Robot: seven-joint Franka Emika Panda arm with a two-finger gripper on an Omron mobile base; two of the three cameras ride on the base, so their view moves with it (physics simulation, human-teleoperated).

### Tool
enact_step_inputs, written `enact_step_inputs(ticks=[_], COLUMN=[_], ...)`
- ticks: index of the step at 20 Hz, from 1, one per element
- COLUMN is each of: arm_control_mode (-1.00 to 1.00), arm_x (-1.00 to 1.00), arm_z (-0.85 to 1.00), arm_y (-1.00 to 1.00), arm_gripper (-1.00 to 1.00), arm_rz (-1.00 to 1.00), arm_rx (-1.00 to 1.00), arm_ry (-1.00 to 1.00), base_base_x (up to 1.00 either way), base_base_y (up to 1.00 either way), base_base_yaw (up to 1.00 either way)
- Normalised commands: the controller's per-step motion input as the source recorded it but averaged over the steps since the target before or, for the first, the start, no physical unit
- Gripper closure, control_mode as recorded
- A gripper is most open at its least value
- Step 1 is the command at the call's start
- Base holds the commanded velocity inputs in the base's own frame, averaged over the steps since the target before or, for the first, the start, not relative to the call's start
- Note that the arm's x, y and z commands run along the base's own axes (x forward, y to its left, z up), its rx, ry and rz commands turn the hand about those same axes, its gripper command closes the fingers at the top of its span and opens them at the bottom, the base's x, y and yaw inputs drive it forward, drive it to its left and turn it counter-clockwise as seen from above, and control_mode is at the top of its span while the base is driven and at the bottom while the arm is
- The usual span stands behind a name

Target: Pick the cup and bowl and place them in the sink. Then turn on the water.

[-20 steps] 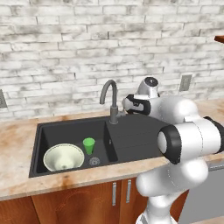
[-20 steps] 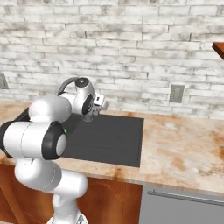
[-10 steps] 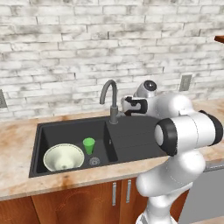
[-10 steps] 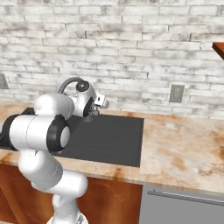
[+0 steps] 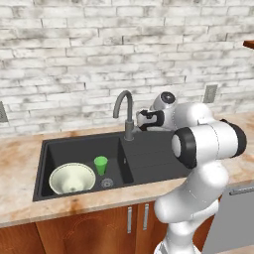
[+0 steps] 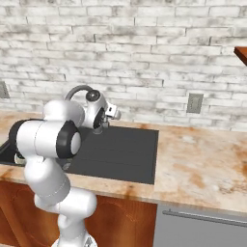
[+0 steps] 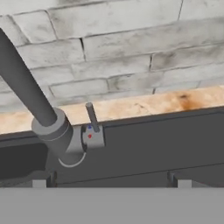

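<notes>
Brick wall (image 5: 74, 59) behind, tan counter (image 5: 20, 163) below, and set into it the black sink (image 5: 149, 154). Bowl (image 5: 72, 178) and green cup (image 5: 100, 164) sit side by side in its left basin, so placing looks done. No water runs from the faucet (image 5: 125, 111), so that's next. I'd line up on the small lever (image 7: 92, 117) beside the faucet base and push it cleanly without glancing off. My claw (image 5: 141, 120) hangs near the faucet neck, spread wide, holding nothing.
</notes>
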Motion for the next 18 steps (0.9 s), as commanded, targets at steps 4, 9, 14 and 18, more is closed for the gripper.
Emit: enact_step_inputs(ticks=[4, 9, 14, 18], arm_control_mode=[-1.00, -1.00, -1.00, -1.00], arm_x=[0.26, 0.02, -0.09, -0.61], arm_z=[-0.24, -0.44, -0.14, 0.35], arm_y=[-0.30, -0.11, -0.04, -0.13], arm_gripper=[-1.00, -1.00, -1.00, -1.00], arm_rz=[-0.05, -0.07, 0.00, 0.08], arm_rx=[0.00, 0.00, 0.01, 0.17], arm_ry=[0.24, 0.19, 0.03, -0.15], base_base_x=[0.00, 0.00, 0.00, 0.00], base_base_y=[0.00, 0.00, 0.00, 0.00], base_base_yaw=[0.00, 0.00, 0.00, 0.00])
